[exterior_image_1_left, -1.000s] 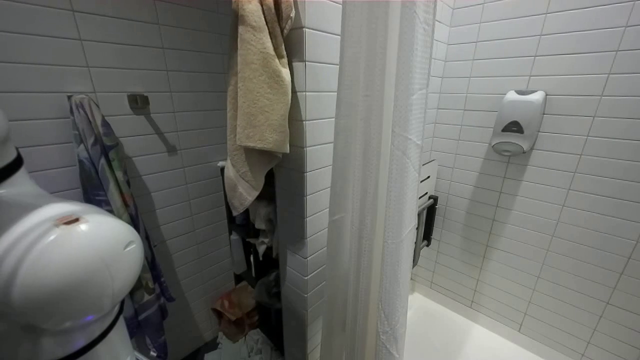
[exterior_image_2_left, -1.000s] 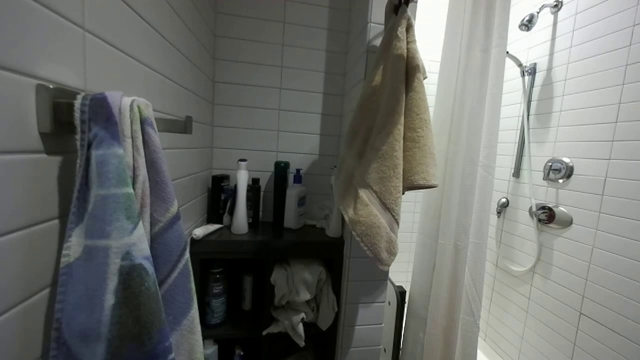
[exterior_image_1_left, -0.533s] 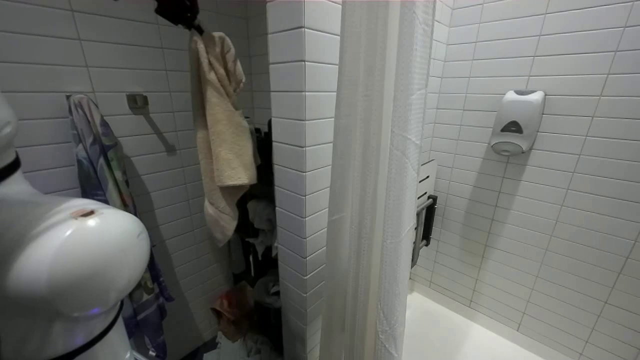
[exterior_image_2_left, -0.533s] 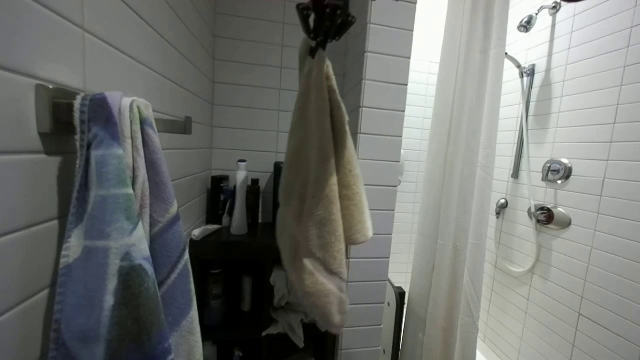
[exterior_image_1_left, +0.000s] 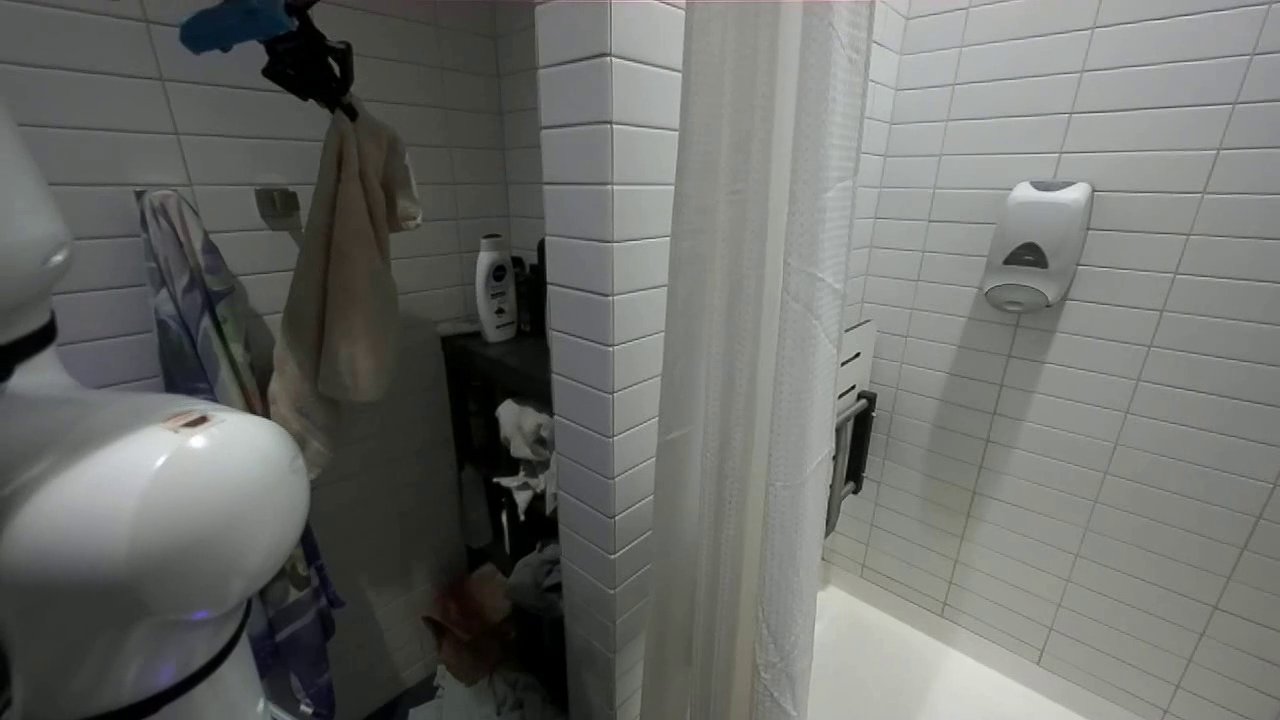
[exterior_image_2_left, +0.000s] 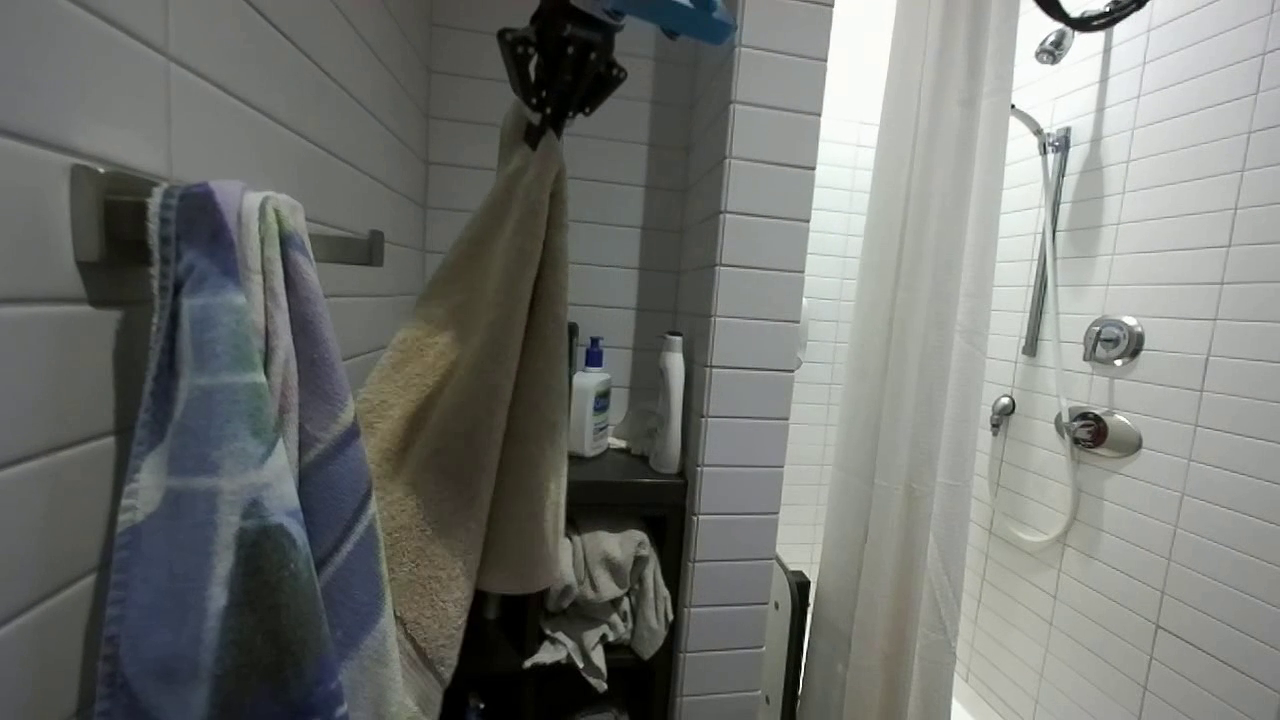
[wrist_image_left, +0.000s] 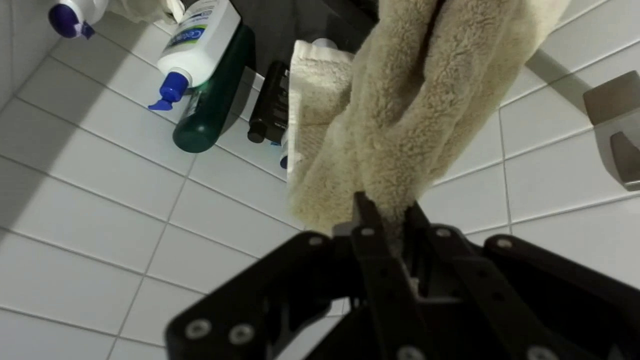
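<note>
Though in hand (wrist_image_left: 387, 205), towel (wrist_image_left: 395, 110) partly off-frame

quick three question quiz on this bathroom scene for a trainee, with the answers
1. What is the claw gripping?
2. True or false: the blue patterned towel hangs on the wall bar.
3. In the wrist view, the pump bottle has a pump head that is: A) red; B) blue; C) yellow.

Key: 1. a beige towel; 2. true; 3. B
</note>
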